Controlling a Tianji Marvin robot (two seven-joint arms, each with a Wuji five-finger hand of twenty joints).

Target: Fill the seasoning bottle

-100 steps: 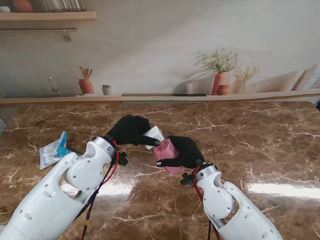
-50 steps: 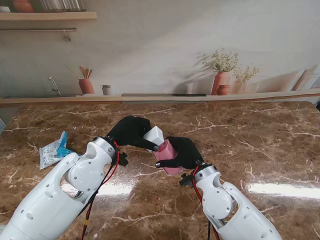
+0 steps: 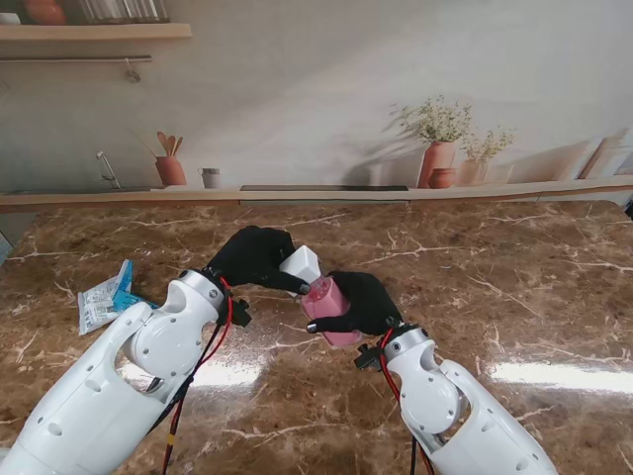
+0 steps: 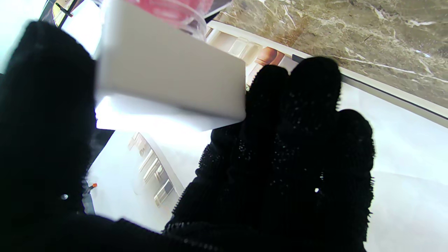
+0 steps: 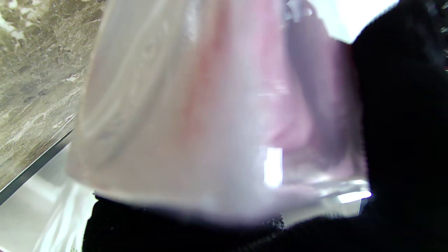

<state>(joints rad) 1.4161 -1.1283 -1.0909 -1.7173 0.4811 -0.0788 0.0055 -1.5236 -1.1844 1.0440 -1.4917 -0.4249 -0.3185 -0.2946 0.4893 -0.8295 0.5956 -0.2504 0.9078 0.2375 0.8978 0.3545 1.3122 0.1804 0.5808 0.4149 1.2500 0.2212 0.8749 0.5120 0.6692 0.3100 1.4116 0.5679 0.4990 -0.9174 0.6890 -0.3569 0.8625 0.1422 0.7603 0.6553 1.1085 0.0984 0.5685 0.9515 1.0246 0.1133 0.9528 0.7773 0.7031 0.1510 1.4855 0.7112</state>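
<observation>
Your left hand (image 3: 259, 259) is clamped on the bottle's white box-shaped cap (image 3: 301, 265), thumb on one face and fingers (image 4: 308, 115) on the other in the left wrist view. The cap is tipped, its low corner at the mouth of the bottle. Your right hand (image 3: 364, 301) is wrapped around the pink seasoning bottle (image 3: 330, 303), held clear of the marble table (image 3: 514, 287), mouth leaning toward the cap. The right wrist view shows only the bottle's translucent wall, blurred; fill level cannot be read.

Judged step: taking the cap off the bottle. No stream of seasoning is visible in any view, so whether anything is flowing cannot be told.

Next move calls for moving the cap away from the bottle mouth to the left; hold the bottle steady.

Farther out: a blue-and-white packet (image 3: 104, 296) lies on the table, well apart to the left, beside your left arm.
</observation>
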